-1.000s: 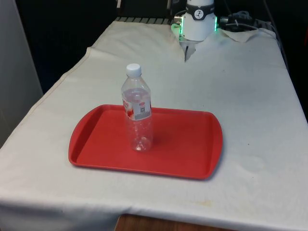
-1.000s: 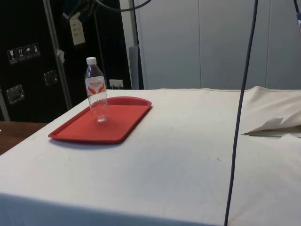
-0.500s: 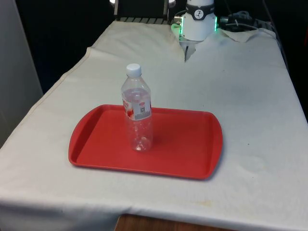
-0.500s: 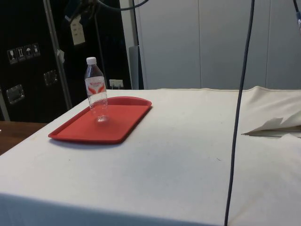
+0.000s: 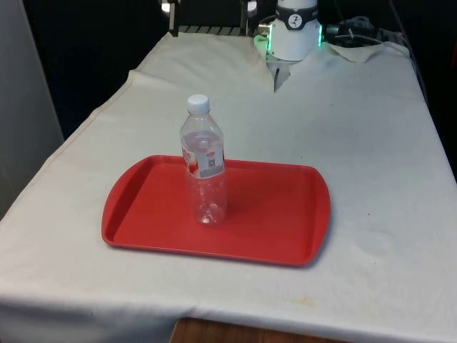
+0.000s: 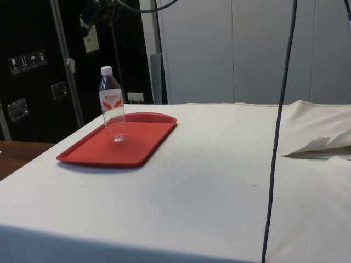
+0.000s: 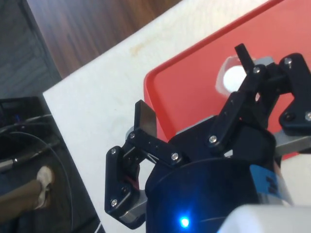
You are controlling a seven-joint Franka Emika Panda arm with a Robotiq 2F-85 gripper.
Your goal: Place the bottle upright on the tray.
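Observation:
A clear plastic bottle (image 5: pixel 203 168) with a white cap and a red-and-white label stands upright on the red tray (image 5: pixel 271 221), left of the tray's middle in the front view. The side view shows the bottle (image 6: pixel 112 107) standing on the tray (image 6: pixel 137 145) too. My gripper (image 7: pixel 194 82) hangs high above the tray, open, with nothing between its fingers. Seen from the wrist, the bottle's cap (image 7: pixel 234 77) lies far below, near one finger. Parts of the gripper (image 5: pixel 208 7) reach into the front view's top edge, and it (image 6: pixel 90 10) hangs well above the bottle in the side view.
White cloth (image 5: pixel 357 143) covers the table around the tray. A black cable (image 6: pixel 277 131) hangs down in front of the side camera. A crumpled fold of cloth (image 6: pixel 318 147) lies at the side view's right. A person's shoe (image 7: pixel 43 178) shows on the floor.
A little more of my gripper shows at the front view's top edge, and it has shifted slightly in the side view. Bottle and tray have not moved.

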